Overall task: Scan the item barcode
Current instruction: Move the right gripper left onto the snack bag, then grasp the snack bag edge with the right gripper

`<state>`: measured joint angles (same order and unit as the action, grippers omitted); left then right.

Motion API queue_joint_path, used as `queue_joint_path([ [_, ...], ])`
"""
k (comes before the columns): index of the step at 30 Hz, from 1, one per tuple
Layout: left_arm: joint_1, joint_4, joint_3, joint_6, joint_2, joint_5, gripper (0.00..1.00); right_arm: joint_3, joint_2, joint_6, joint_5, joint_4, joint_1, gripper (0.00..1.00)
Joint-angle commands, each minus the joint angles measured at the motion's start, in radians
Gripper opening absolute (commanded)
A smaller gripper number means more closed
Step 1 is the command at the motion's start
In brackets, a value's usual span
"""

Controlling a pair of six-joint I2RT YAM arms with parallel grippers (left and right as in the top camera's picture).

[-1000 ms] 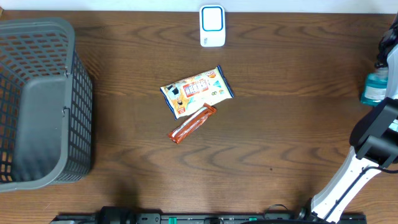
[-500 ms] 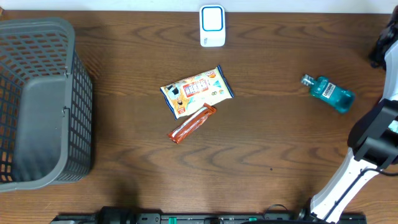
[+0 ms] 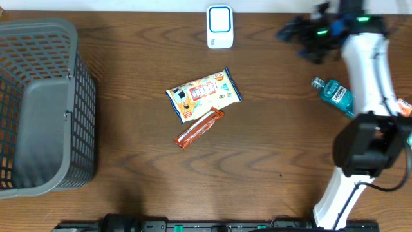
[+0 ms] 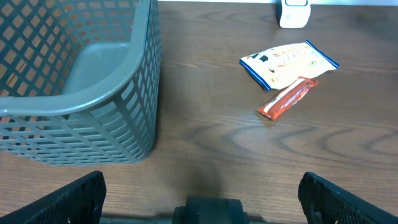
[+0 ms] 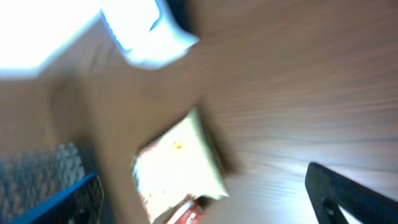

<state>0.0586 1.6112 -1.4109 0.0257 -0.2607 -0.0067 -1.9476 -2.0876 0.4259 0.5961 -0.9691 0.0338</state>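
The white and blue scanner (image 3: 219,27) stands at the table's back edge. A teal bottle (image 3: 336,96) lies on its side at the right, with nothing gripping it. My right gripper (image 3: 300,33) hovers open and empty behind and to the left of the bottle, to the right of the scanner. Its blurred wrist view shows the scanner (image 5: 146,34) and a snack packet (image 5: 180,168) between wide-apart fingers (image 5: 354,199). A colourful snack packet (image 3: 203,94) and an orange bar (image 3: 199,129) lie mid-table. My left gripper (image 4: 202,190) is open and empty near the front edge.
A grey mesh basket (image 3: 38,106) fills the left side, also close on the left in the left wrist view (image 4: 74,81). A small orange object (image 3: 404,106) shows at the right edge. The white right arm (image 3: 370,71) runs from the front right to the back.
The teal bottle, a second ago at the right edge by my right gripper, now lies free on the table. The right gripper opened and swung to the back, towards the scanner.
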Motion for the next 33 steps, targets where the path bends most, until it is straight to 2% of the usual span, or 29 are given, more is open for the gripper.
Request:
queue_joint_path([
  [1,-0.005,0.076,0.002,-0.001,-0.004,-0.006,0.99,0.067,-0.008,0.008,0.093,0.04,0.156,0.99],
  [3,-0.005,0.076,0.002,0.0,-0.004,-0.006,0.99,0.078,-0.008,-0.017,-0.045,0.079,0.248,0.99],
  [6,-0.005,0.076,0.002,-0.001,-0.004,-0.006,0.99,0.078,-0.008,-0.088,-0.515,0.14,0.389,0.99],
  [8,-0.005,0.076,0.002,0.0,-0.004,-0.006,0.99,0.079,-0.016,-0.252,-0.799,0.208,0.468,0.99],
  [9,-0.005,0.076,0.002,-0.001,-0.004,-0.006,0.99,0.08,-0.025,-0.343,-0.908,0.247,0.501,0.93],
  [11,-0.005,0.076,0.002,-0.001,-0.004,-0.006,0.99,0.081,-0.052,-0.534,-1.036,0.313,0.55,0.88],
  [13,-0.005,0.076,0.002,0.0,-0.004,-0.006,1.0,0.081,-0.085,-0.711,-1.035,0.343,0.576,0.97],
  [15,-0.005,0.076,0.002,0.0,-0.004,-0.006,0.99,0.081,-0.115,-0.834,-0.995,0.335,0.582,0.92],
  [18,-0.005,0.076,0.002,-0.001,-0.004,-0.006,0.99,0.081,-0.134,-0.925,-0.889,0.274,0.57,0.8],
  [20,-0.005,0.076,0.002,-0.001,-0.004,-0.006,0.99,0.081,-0.133,-0.981,-0.799,0.22,0.557,0.77],
  [21,-0.005,0.076,0.002,-0.001,-0.004,-0.006,0.99,0.08,-0.132,-1.001,-0.764,0.198,0.549,0.78],
  [24,-0.005,0.076,0.002,-0.001,-0.004,-0.006,0.99,0.08,-0.132,-1.042,-0.637,0.146,0.531,0.9],
  [27,-0.005,0.076,0.002,0.0,-0.004,-0.006,0.99,0.08,-0.132,-1.126,-0.497,0.089,0.516,0.92],
  [33,-0.005,0.076,0.002,-0.001,-0.004,-0.006,0.99,0.081,-0.14,-1.208,-0.428,0.127,0.497,0.92],
])
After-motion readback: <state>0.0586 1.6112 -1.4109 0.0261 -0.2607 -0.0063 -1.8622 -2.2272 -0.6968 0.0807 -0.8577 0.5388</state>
